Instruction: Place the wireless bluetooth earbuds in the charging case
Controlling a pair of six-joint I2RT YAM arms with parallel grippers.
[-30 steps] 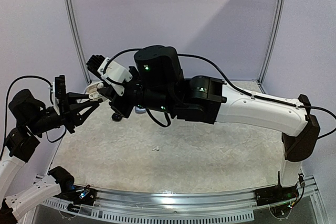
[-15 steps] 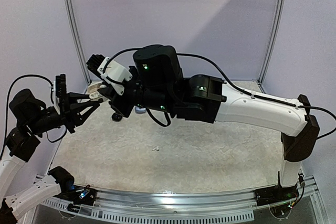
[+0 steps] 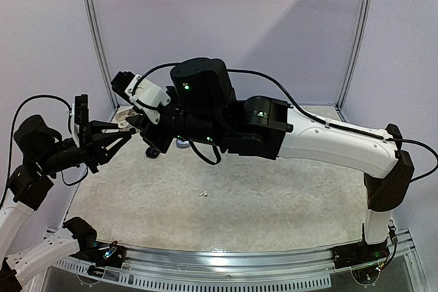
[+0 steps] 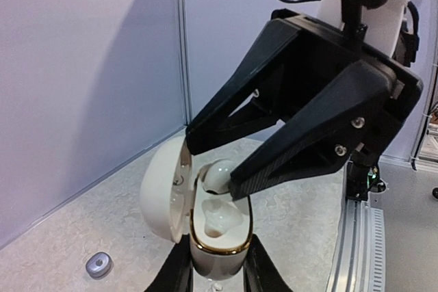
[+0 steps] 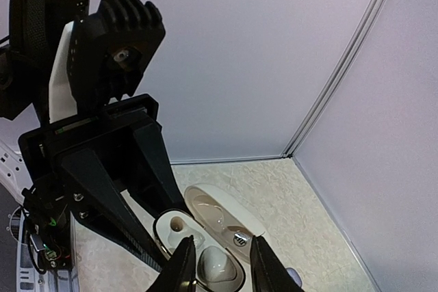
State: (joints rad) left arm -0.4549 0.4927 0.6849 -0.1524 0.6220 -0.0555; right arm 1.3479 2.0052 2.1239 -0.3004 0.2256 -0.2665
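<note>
White earbud (image 4: 217,171) sitting in the open charging case (image 4: 161,193)
The left gripper (image 4: 217,268) is clamping the charging case; the right gripper (image 5: 222,241) is straddling the earbud, jaws narrowly parted.

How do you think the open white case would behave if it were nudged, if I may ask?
The case looks glossy and rounded, so it could probably slip in the left gripper, which pinches only its lower end. Its lid hangs open on a hinge, so a push would likely swing it.
</note>
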